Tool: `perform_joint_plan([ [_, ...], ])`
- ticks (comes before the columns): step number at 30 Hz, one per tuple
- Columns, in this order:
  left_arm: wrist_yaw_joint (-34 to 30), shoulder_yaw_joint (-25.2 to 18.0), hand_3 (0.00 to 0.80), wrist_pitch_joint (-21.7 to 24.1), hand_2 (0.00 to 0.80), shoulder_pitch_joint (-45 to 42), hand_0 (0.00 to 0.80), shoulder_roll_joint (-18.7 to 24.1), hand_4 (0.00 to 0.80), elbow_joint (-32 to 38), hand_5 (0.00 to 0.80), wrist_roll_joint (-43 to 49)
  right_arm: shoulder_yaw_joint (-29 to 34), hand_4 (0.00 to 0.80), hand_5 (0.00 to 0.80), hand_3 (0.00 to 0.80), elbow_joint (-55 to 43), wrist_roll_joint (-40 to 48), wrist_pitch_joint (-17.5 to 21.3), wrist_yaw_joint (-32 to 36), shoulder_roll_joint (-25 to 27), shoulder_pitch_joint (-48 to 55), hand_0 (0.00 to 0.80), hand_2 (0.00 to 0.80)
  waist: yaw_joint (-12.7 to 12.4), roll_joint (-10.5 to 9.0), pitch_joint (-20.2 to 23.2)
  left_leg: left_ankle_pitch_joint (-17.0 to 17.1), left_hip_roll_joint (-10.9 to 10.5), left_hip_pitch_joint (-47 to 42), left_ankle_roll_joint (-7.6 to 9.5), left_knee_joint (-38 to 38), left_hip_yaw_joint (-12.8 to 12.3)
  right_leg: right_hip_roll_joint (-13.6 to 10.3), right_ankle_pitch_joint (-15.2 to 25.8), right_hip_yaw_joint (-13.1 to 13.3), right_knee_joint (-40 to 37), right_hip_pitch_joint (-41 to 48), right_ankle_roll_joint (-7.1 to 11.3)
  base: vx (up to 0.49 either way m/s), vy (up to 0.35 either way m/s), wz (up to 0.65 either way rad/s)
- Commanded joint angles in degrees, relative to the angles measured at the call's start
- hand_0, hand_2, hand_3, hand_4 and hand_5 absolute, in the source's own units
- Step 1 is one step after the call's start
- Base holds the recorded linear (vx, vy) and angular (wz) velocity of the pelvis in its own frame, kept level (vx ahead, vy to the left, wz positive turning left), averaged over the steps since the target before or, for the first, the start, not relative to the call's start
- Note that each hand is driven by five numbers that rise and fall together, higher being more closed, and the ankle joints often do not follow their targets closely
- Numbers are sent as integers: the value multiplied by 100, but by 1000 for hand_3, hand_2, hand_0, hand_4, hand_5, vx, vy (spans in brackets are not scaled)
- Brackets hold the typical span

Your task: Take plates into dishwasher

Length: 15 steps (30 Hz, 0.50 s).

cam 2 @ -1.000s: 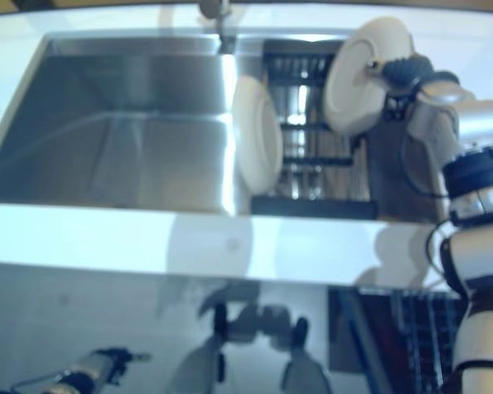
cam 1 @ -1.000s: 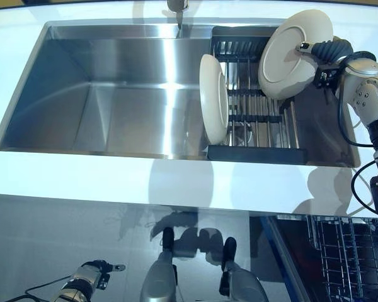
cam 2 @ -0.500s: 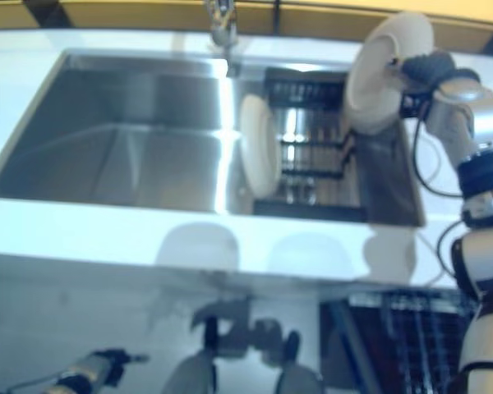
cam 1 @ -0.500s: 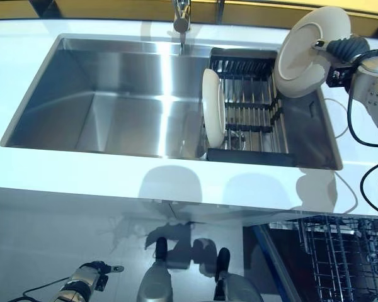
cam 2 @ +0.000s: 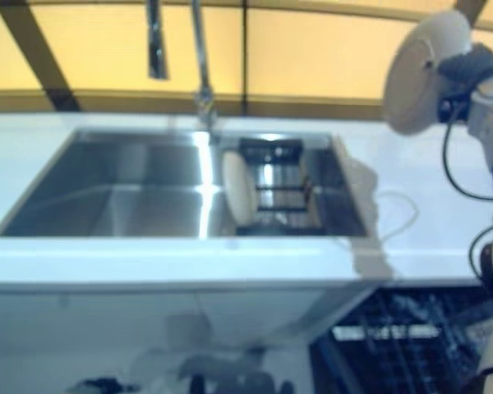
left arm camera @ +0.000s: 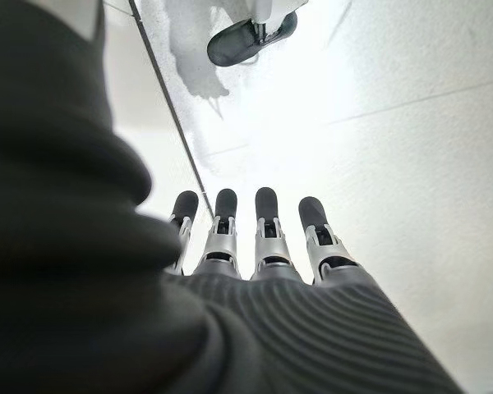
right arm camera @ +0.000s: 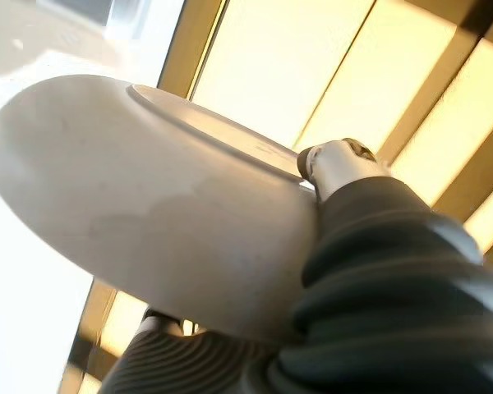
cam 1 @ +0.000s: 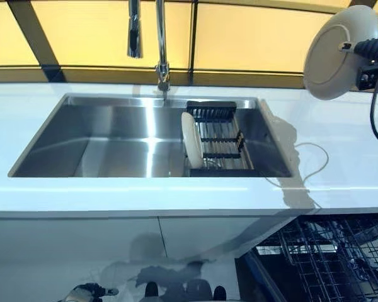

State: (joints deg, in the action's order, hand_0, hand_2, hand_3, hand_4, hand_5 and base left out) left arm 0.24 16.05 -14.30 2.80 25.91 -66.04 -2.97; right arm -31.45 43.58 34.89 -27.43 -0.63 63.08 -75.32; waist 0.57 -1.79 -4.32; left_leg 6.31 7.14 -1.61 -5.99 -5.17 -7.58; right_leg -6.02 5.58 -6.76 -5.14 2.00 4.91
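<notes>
While my left hand (left arm camera: 255,238) hangs low at the bottom left of the head views, its own wrist camera shows me its fingers (left arm camera: 267,217) straight and spread, holding nothing, with pale floor past them. Moving right, I see the steel sink (cam 1: 113,135) set into the white counter (cam 1: 145,195), with the tap (cam 1: 160,44) rising from its back edge toward the top of the frame. In the right part of the basin sits a dark dish rack (cam 1: 220,141), and one white plate (cam 1: 190,139) stands on edge at the rack's left end. Further right, at the bottom right corner, I can make out the wire dishwasher rack (cam 1: 331,255) below the counter edge. At the upper right, my right hand (cam 1: 373,47) holds a second plate (cam 1: 339,53) up in the air, well above the counter and tilted on edge. In the wrist view my thumb (right arm camera: 333,164) is pressed over its rim, pinching it.
</notes>
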Motion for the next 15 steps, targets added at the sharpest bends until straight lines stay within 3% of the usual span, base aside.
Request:
perform_joint_plan([
  [1, -25, 163, 0, 167, 0, 224, 0, 343, 0, -345, 0, 294, -278, 800, 800, 800, 16, -216, 343, 289, 575, -517, 800, 800, 52, -287, 154, -467, 98, -437, -103, 17, -138, -219, -177, 43, 14, 241, 374, 32, 13, -27],
  [8, -110, 73, 0, 331, 0, 92, 0, 392, 0, -266, 0, 445, 286, 800, 800, 800, -337, -351, 376, 766, 1235, 340, 800, 800, 333, -295, 199, -518, 115, -516, -84, 17, -290, -163, -125, 318, 14, 150, 397, -3, 3, -18],
  [15, -166, -94, 0, 419, 0, -6, 0, 361, 0, -288, 0, 470, 1616, 800, 800, 800, -732, -811, 651, 1466, 1823, 2016, 800, 800, 693, -282, 177, -579, 172, -625, -61, 17, -495, -83, -86, 603, 14, 60, 394, 1, 2, -20],
])
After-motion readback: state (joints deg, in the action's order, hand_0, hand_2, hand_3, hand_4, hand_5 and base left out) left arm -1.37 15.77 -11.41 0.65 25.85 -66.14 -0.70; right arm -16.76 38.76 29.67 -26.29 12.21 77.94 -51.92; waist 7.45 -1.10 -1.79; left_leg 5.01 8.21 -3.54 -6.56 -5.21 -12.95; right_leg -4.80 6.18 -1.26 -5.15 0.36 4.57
